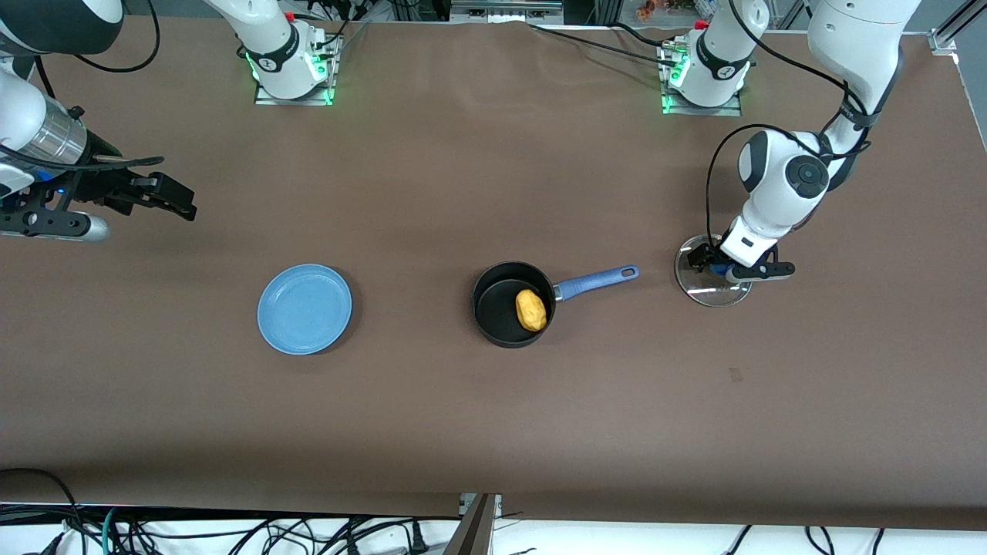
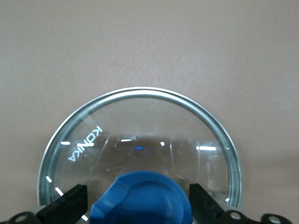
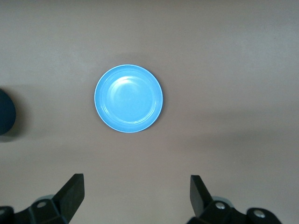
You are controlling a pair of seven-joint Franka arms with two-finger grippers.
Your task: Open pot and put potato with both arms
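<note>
Potato (image 1: 530, 309) in the uncovered pot (image 1: 509, 308); lid (image 1: 711, 284) on the surface (image 1: 493, 401) toward the left arm's end.

The left wrist view alone shows the left gripper (image 2: 138, 201) spread around the lid's blue knob (image 2: 142, 198), fingers (image 2: 70, 201) just clear of it. The right gripper (image 1: 166, 196) hangs wide and empty over bare surface, the right arm waiting, the blue plate (image 3: 128, 98) below its camera. The pot's handle (image 1: 597, 281) points toward the lid.

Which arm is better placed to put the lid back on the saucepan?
Left: its end effector straddles the lid's blue knob beside the saucepan. The right end effector waits open past the plate.
</note>
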